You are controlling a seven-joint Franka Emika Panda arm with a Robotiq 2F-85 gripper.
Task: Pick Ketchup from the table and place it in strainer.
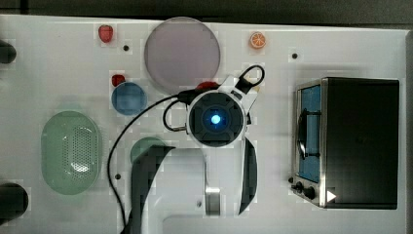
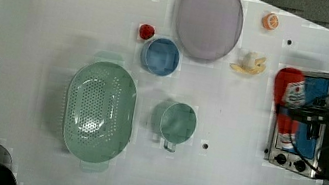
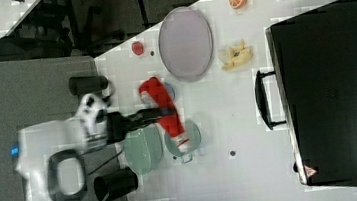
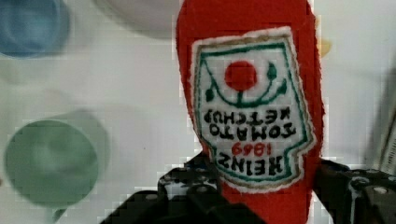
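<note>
The Ketchup (image 4: 252,93) is a bright red soft bottle with a white Heinz tomato ketchup label. My gripper (image 4: 271,205) is shut on its middle, one black finger on each side. In the left view the Ketchup (image 2: 290,93) hangs above the table in front of the oven, held by the gripper (image 2: 301,113). A red edge of the Ketchup (image 1: 207,85) peeks out from under my wrist in the top view. The strainer (image 1: 70,151), a pale green oval basket with a hole-dotted bottom, lies at the top view's left, well away from the gripper.
A blue bowl (image 1: 129,97) and a small dark-red lump (image 1: 118,79) lie between the strainer and a large grey plate (image 1: 182,53). A pale green cup (image 2: 177,122) stands near the strainer. A toaster oven (image 1: 350,141) stands at the top view's right.
</note>
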